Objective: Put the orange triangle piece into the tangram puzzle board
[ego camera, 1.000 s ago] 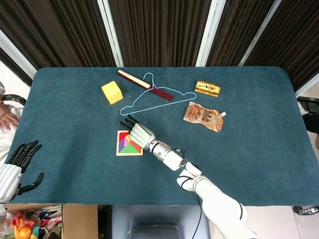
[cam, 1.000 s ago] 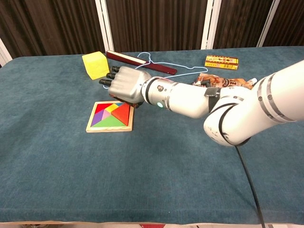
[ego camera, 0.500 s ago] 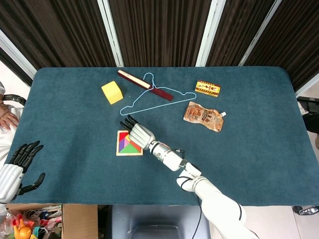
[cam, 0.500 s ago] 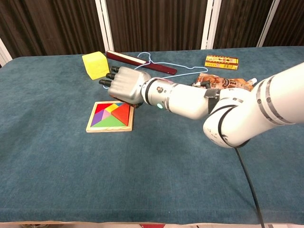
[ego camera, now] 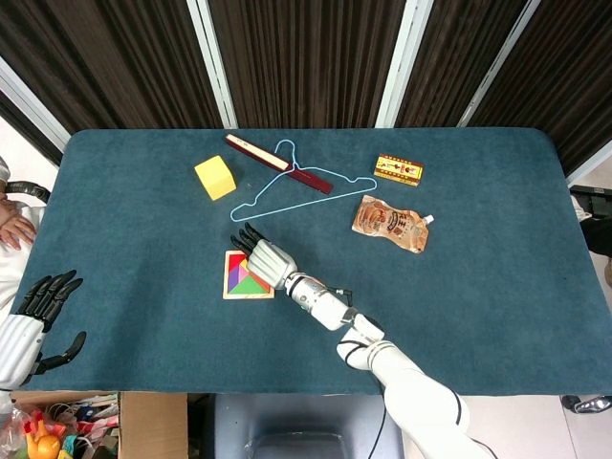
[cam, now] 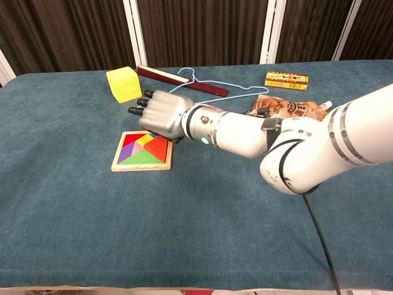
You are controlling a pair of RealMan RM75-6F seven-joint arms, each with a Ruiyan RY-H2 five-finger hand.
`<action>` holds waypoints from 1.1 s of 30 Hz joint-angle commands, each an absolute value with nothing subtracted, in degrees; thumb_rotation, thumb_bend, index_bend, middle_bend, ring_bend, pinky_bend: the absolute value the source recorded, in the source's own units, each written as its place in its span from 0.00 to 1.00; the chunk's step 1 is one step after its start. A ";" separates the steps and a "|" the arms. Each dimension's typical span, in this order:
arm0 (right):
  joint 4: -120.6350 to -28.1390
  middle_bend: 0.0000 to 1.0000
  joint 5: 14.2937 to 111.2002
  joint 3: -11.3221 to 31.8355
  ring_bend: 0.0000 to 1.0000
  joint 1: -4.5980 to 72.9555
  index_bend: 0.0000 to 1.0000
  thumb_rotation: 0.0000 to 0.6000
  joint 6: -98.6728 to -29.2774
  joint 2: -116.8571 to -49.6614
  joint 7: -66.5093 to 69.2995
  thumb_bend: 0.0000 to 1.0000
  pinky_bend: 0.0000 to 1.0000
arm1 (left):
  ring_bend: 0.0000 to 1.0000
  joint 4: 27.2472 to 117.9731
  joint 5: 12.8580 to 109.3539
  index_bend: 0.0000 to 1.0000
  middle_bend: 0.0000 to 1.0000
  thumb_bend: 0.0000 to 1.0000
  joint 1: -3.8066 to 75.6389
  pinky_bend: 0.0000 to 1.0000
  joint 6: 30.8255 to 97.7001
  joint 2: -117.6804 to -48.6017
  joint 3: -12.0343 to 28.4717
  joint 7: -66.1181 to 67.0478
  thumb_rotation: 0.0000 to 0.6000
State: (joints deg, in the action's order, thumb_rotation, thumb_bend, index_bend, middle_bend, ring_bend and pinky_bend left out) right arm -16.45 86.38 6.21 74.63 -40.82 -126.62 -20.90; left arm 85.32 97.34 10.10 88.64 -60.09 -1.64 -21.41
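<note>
As our right hand (cam: 161,114) hovered low over the board's corner, fingers partly curled, gripping nothing | orange triangle (cam: 158,147) looked seated | we judged only withdrawal left

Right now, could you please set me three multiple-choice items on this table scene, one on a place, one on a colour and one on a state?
1. Where does the right hand sit?
A. Over the far right corner of the tangram puzzle board
B. On the snack pouch
C. Beside the hanger's hook

2. What colour is the cube?
A. Blue
B. Yellow
C. Red

3. How is the left hand?
A. Gripping the hanger
B. Pressing on the board
C. Open, fingers apart, holding nothing

Answers:
1 A: the chest view shows the hand above that corner of the board.
2 B: both views show the cube yellow.
3 C: the head view shows it over the table's near left corner, fingers spread, nothing in them.
</note>
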 commanded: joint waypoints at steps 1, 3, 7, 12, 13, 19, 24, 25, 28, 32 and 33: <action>-16.57 0.05 86.65 5.89 0.00 74.53 0.56 1.00 -40.76 -126.49 -21.02 0.82 0.04 | 0.00 85.29 97.41 0.00 0.00 0.44 10.07 0.01 88.72 -60.09 -1.68 -21.41 1.00; -16.82 0.05 87.03 5.48 0.00 74.39 0.56 1.00 -40.91 -126.36 -21.22 0.82 0.04 | 0.00 85.24 97.52 0.00 0.00 0.44 10.01 0.01 88.84 -60.13 -1.74 -21.38 1.00; -17.36 0.05 87.48 5.01 0.00 74.13 0.56 1.00 -41.28 -126.15 -21.56 0.82 0.04 | 0.00 85.28 97.56 0.00 0.00 0.44 10.12 0.01 88.71 -60.18 -1.73 -21.20 1.00; -17.83 0.05 87.61 4.96 0.00 73.93 0.56 1.00 -41.73 -125.91 -22.33 0.82 0.04 | 0.00 85.28 97.68 0.00 0.00 0.44 10.17 0.01 88.68 -60.17 -1.80 -21.20 1.00; -17.90 0.05 87.59 5.02 0.00 73.89 0.56 1.00 -41.92 -125.84 -22.45 0.82 0.04 | 0.00 85.30 97.70 0.00 0.00 0.44 10.15 0.01 88.73 -60.14 -1.80 -21.22 1.00; -19.56 0.04 86.72 6.41 0.00 73.36 0.48 1.00 -44.61 -124.61 -22.10 0.82 0.04 | 0.00 85.25 97.67 0.00 0.00 0.44 10.13 0.01 88.76 -60.13 -1.83 -21.26 1.00; -24.70 0.03 86.40 7.15 0.00 71.22 0.40 1.00 -49.00 -120.67 -21.16 0.82 0.04 | 0.00 85.37 97.60 0.00 0.00 0.44 10.18 0.01 88.53 -60.26 -1.86 -20.69 1.00; -26.38 0.02 86.44 7.15 0.00 70.48 0.36 1.00 -50.17 -119.53 -21.12 0.79 0.04 | 0.00 85.44 97.65 0.00 0.00 0.44 10.17 0.01 88.53 -60.27 -1.88 -20.54 1.00; -34.99 0.00 86.13 7.11 0.00 65.68 0.23 1.00 -56.06 -114.20 -22.05 0.63 0.01 | 0.00 85.57 97.75 0.00 0.00 0.44 10.15 0.01 88.51 -60.33 -1.95 -20.05 1.00; -55.61 0.00 83.34 5.72 0.00 54.81 0.07 1.00 -63.37 -101.84 -26.46 0.38 0.00 | 0.00 85.84 97.82 0.00 0.00 0.44 10.06 0.01 88.30 -60.51 -2.13 -18.82 1.00; -63.52 0.00 81.31 5.00 0.00 50.96 0.03 1.00 -64.92 -96.76 -29.00 0.35 0.00 | 0.00 85.90 97.98 0.00 0.00 0.44 9.85 0.01 88.49 -60.59 -2.29 -18.29 1.00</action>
